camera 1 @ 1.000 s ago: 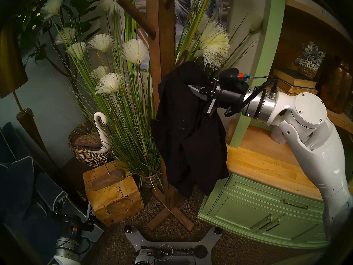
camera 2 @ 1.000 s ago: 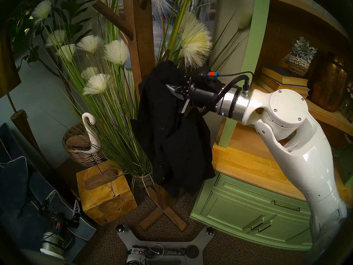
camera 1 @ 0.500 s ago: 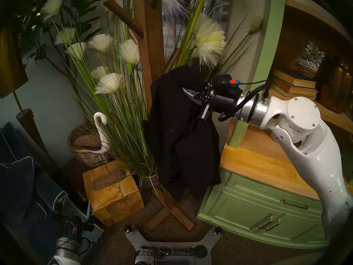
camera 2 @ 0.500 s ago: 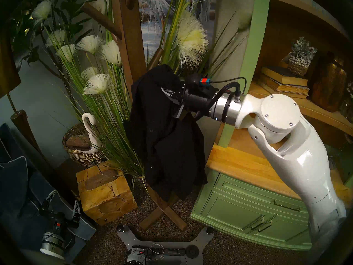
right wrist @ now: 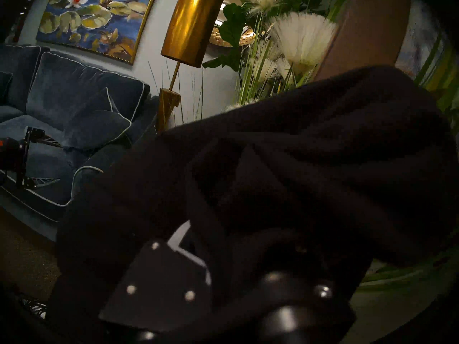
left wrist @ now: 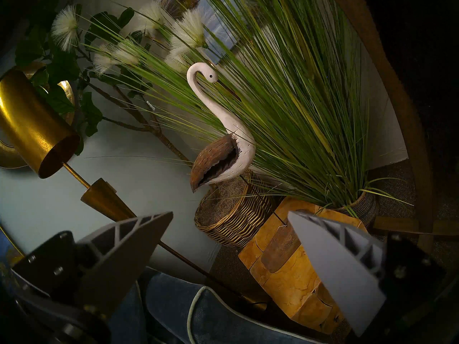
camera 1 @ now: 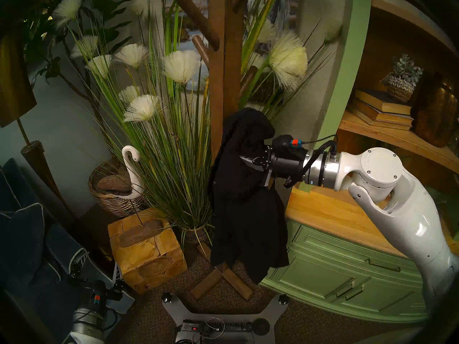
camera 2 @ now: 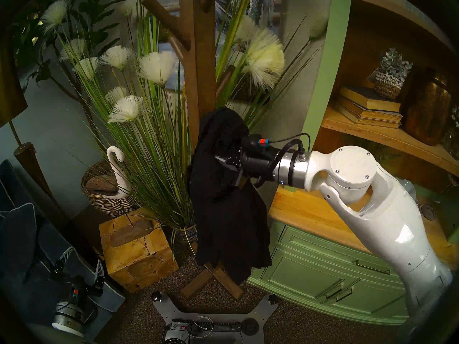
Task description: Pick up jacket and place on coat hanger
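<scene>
The black jacket [camera 1: 244, 212] hangs bunched from my right gripper [camera 1: 244, 161], which is shut on its upper part. The fabric covers most of the fingers. It hangs in front of the brown wooden coat stand [camera 1: 223, 75], its top fold a little below the lower right peg [camera 1: 248, 78] and draped over a peg hidden under the fabric. Its hem ends above the X-shaped foot [camera 1: 223, 282]. The right wrist view is mostly filled by the jacket [right wrist: 285, 162], with the stand's post [right wrist: 367, 30] behind. My left gripper [camera 1: 95, 264] is open and empty, low over the blue cushion [camera 1: 24, 236].
A green cabinet [camera 1: 347, 269] with a wooden top stands close to the right of the stand. Tall grass with white plumes [camera 1: 159, 137] surrounds the post. A swan figure [camera 1: 130, 167], a wicker basket [camera 1: 111, 199], a wooden block [camera 1: 146, 251] and a brass lamp [camera 1: 37, 162] stand on the left.
My right arm has come down with the jacket, whose top now sits well below the lower right peg. The stand leaned left, then swung back to the right.
</scene>
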`<action>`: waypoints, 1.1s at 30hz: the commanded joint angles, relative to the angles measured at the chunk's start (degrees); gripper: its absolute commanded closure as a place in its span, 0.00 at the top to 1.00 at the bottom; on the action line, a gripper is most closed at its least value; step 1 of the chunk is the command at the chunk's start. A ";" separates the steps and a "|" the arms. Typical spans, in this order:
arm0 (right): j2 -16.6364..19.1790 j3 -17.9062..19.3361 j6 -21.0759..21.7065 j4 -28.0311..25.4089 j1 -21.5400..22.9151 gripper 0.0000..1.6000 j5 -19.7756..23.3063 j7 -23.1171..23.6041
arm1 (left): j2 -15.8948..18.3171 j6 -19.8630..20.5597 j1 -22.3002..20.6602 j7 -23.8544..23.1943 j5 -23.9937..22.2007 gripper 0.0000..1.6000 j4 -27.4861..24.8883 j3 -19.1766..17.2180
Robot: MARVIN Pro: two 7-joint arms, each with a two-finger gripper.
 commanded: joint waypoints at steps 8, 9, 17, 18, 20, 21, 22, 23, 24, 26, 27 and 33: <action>0.83 3.52 -2.42 -0.25 -1.05 0.00 0.91 -0.45 | 0.09 -0.21 -0.04 0.12 -0.12 1.00 -1.52 -0.38; 0.88 3.51 -2.62 -0.26 -1.16 0.00 0.79 -0.47 | 0.09 -0.21 -0.03 0.12 -0.13 1.00 -1.52 -0.38; 0.82 3.48 -2.81 -0.43 -1.40 0.00 0.81 -0.84 | 0.10 -0.21 -0.03 0.12 -0.12 1.00 -1.52 -0.38; 0.83 3.49 -2.81 -0.44 -1.42 0.00 0.82 -0.87 | 0.10 -0.21 -0.04 0.12 -0.12 1.00 -1.52 -0.38; 0.83 3.52 -2.82 -0.47 -1.47 0.00 0.82 -0.97 | 0.10 -0.21 -0.04 0.12 -0.12 1.00 -1.52 -0.38; 0.82 3.54 -2.81 -0.47 -1.49 0.00 0.81 -1.02 | 0.10 -0.21 -0.04 0.12 -0.12 1.00 -1.52 -0.38; 0.82 3.55 -2.81 -0.47 -1.49 0.00 0.81 -1.03 | 0.10 -0.21 -0.04 0.12 -0.12 1.00 -1.51 -0.38; 0.82 3.56 -2.81 -0.47 -1.49 0.00 0.78 -1.08 | 0.10 -0.21 -0.04 0.12 -0.12 1.00 -1.51 -0.38; 0.82 3.55 -2.82 -0.46 -1.49 0.00 0.75 -1.12 | 0.10 -0.22 -0.04 0.12 -0.12 1.00 -1.51 -0.38; 0.79 3.54 -2.76 -0.45 -1.46 0.00 0.72 -1.22 | 0.10 -0.22 -0.04 0.12 -0.12 1.00 -1.51 -0.38; 0.77 3.48 -2.63 -0.41 -1.38 0.00 0.72 -1.24 | 0.10 -0.22 -0.04 0.12 -0.12 1.00 -1.51 -0.38; 0.68 2.58 -2.63 0.02 -1.40 0.00 0.03 -1.31 | 0.10 -0.21 -0.02 0.11 -0.14 1.00 -1.53 -0.38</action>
